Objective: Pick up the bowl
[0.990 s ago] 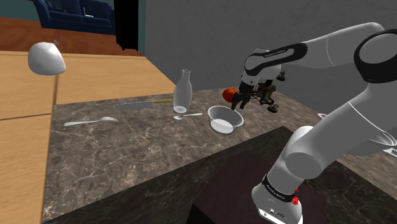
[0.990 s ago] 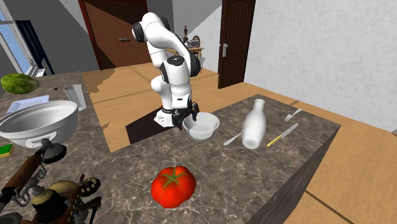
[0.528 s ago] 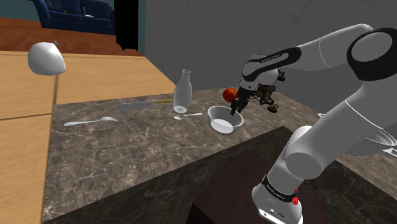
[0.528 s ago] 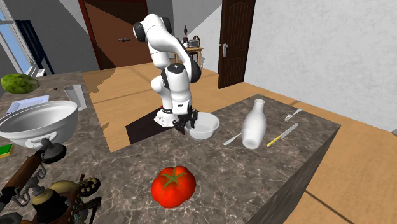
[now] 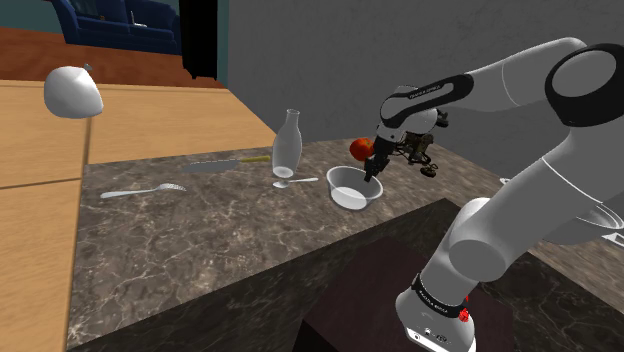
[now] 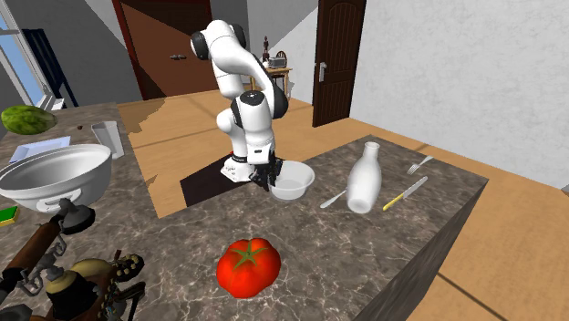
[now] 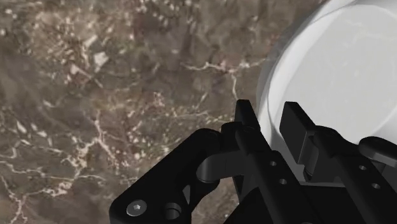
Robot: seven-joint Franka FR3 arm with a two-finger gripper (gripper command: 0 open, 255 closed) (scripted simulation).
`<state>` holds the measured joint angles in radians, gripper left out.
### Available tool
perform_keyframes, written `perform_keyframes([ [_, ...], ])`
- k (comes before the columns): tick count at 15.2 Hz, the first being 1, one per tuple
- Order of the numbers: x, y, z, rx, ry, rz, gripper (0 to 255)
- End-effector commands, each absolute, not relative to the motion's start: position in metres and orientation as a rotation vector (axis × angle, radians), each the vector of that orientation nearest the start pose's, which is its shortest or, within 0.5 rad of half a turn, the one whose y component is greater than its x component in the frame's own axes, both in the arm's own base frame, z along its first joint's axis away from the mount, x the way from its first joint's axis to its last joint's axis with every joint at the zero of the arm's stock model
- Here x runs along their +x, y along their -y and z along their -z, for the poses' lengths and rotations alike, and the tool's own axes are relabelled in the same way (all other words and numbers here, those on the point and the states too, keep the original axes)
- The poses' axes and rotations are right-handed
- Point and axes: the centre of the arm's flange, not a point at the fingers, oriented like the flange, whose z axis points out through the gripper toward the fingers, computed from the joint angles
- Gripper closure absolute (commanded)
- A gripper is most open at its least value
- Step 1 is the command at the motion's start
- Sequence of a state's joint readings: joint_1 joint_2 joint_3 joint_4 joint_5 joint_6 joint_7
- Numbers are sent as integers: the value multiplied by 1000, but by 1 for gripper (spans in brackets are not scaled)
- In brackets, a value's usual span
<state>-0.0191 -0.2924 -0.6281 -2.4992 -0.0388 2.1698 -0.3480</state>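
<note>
In the shoulder view the hand (image 5: 372, 170) sits a little right of centre, its black fingers dipping onto the right rim of the white bowl (image 5: 354, 187). The bowl stands on the marbled counter (image 5: 180, 240) around its middle. The fingertips are too small and dark here to tell apart. A red tomato (image 5: 359, 149) just above the bowl is partly covered by the wrist, and a dark mechanical object (image 5: 427, 160) to the right is largely hidden behind the forearm. The arm (image 5: 520, 80) rises from the lower right, folds back over itself and reaches left, the forearm sloping down to the bowl. Left of the bowl are a pale bottle (image 5: 287, 145) and a spoon (image 5: 297, 182). In the second exterior view the arm (image 6: 228, 55) stands at upper centre, folded steeply, with the wrist pointing straight down. The hand (image 6: 264, 176) meets the bowl (image 6: 294, 181) at its left rim. The bottle (image 6: 365, 179) covers one end of the spoon (image 6: 334, 199). The tomato (image 6: 248, 266) lies lower middle, well apart from the bowl, and a clutter of dark parts (image 6: 82, 278) at lower left is cut off by the frame. In the wrist view the hand (image 7: 270, 118) straddles the rim of the bowl (image 7: 343, 76). One finger (image 7: 245, 121) is outside, over the counter (image 7: 95, 95), and the other is inside; they are drawn close, clasping the wall between them. The frame cuts off much of the bowl.
</note>
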Motion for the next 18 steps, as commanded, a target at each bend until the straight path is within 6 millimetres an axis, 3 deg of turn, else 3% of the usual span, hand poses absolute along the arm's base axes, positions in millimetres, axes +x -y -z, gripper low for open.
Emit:
perform_keyframes([
  [1,346,258,-363,-2955,-369,-20,255],
  [16,346,258,-442,-2955,-369,-20,255],
  [18,346,258,-443,-2955,-369,-20,255],
])
